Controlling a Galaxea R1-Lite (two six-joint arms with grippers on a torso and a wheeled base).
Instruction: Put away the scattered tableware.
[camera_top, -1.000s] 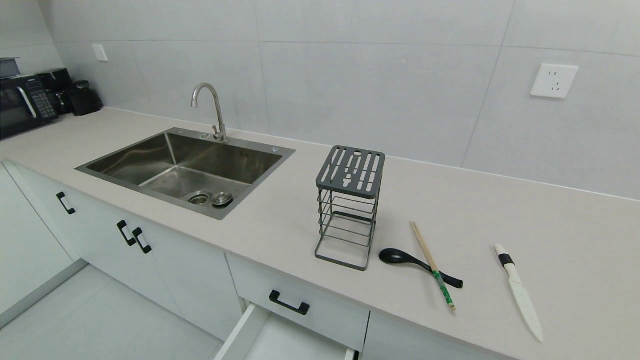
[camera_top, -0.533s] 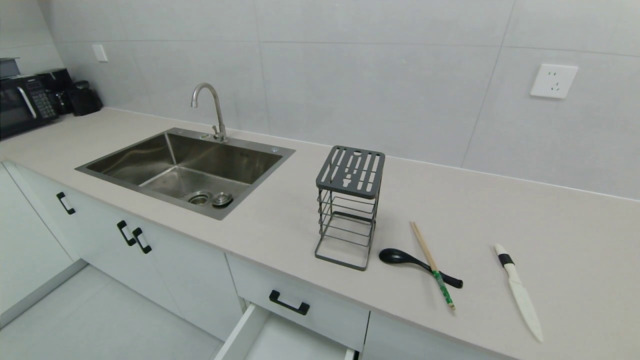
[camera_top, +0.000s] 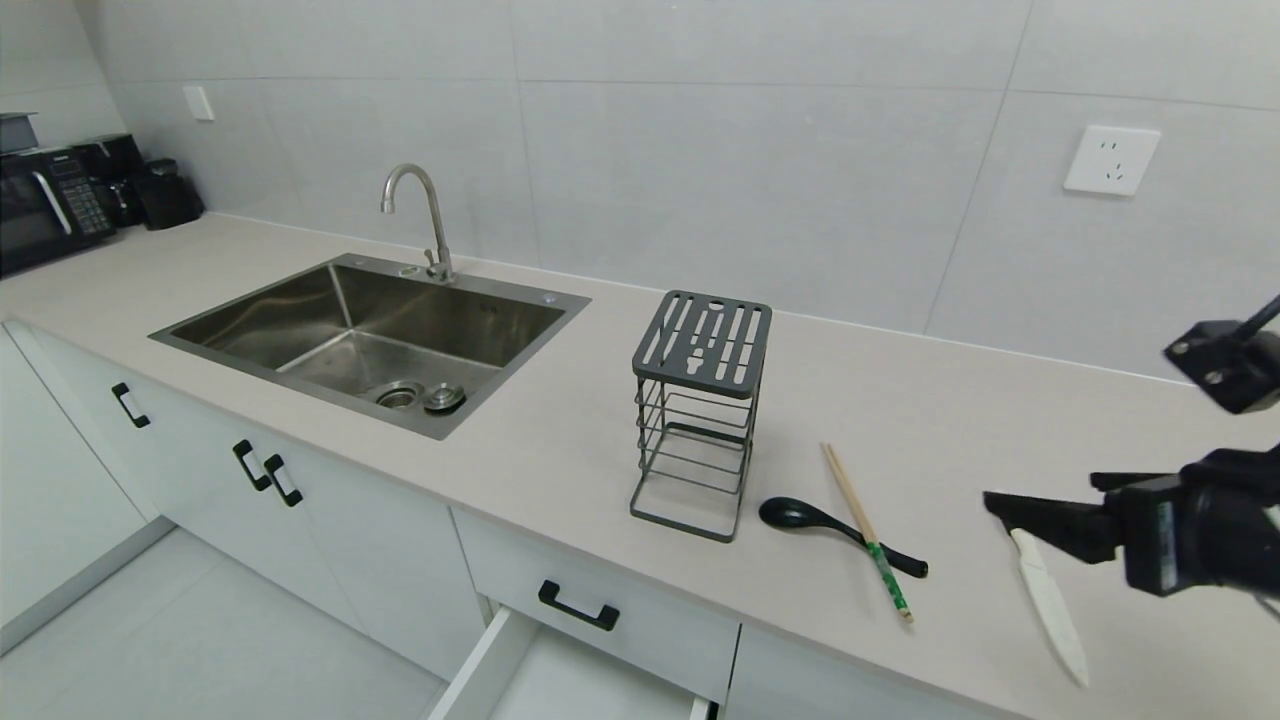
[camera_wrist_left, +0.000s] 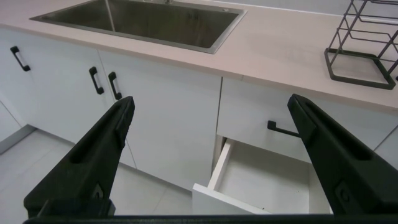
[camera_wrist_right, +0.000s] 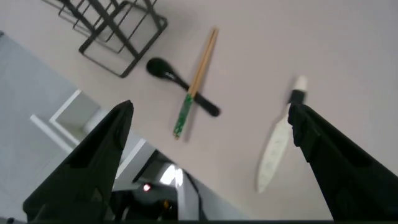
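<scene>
A dark wire rack (camera_top: 700, 415) stands upright on the counter, right of the sink. Beside it lie a black spoon (camera_top: 835, 532) and a pair of wooden chopsticks (camera_top: 865, 530) crossing its handle. Further right is a white knife (camera_top: 1050, 605). My right gripper (camera_top: 1040, 492) hovers open just above the knife's handle end, hiding part of it. The right wrist view looks down between the open fingers of the right gripper (camera_wrist_right: 211, 109) at the rack (camera_wrist_right: 112, 31), spoon (camera_wrist_right: 165, 70), chopsticks (camera_wrist_right: 196, 87) and knife (camera_wrist_right: 277, 146). My left gripper (camera_wrist_left: 211, 99) is open and empty, low in front of the cabinets.
A steel sink (camera_top: 450, 320) with a faucet (camera_top: 420, 215) sits left of the rack. A drawer (camera_top: 560, 680) under the counter stands pulled open, also seen as the drawer (camera_wrist_left: 249, 186). A microwave (camera_top: 45, 205) is at the far left. Bare counter stretches behind the tableware.
My right arm has come into the head view from the right and now hangs over the knife's handle. The tableware and rack have not moved.
</scene>
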